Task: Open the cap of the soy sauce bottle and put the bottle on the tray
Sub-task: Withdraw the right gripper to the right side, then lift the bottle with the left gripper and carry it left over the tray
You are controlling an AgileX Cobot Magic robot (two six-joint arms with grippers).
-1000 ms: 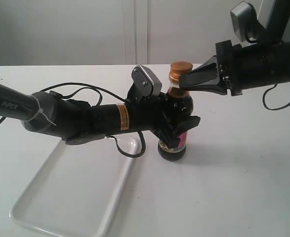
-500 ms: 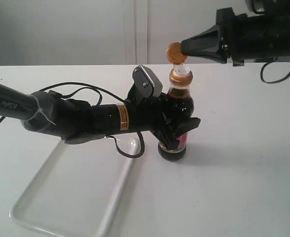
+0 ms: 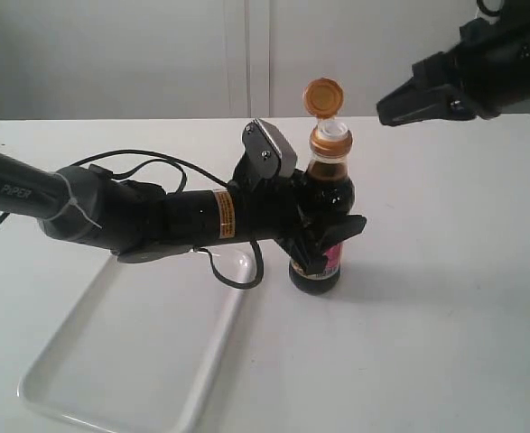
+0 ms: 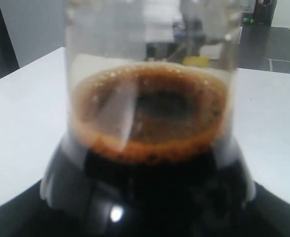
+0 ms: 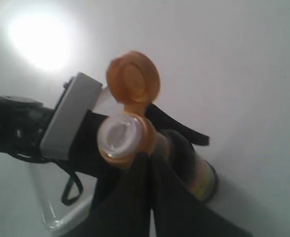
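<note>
In the exterior view, the soy sauce bottle (image 3: pixel 321 225) stands upright on the white worktop (image 3: pixel 445 298), near its middle and toward the far edge. The left gripper (image 3: pixel 326 236) is clamped around the bottle's body, its arm reaching in from the left edge. The cap (image 3: pixel 323 96) is flipped up on its hinge, baring the white spout (image 3: pixel 331 132). The right gripper (image 3: pixel 389 110) hangs above the far right of the worktop, apart from the cap, fingers pressed together on nothing. The tray (image 3: pixel 111 361) lies at the near left corner, beside the bottle, which stands on the worktop, not on it.

The left wrist view is filled by the bottle's glass neck and dark, foamy liquid (image 4: pixel 152 113); the fingers are not seen.

In the right wrist view, the closed dark fingers (image 5: pixel 140 197) point at the open cap (image 5: pixel 133 79) and spout (image 5: pixel 119 136), not touching them.
</note>
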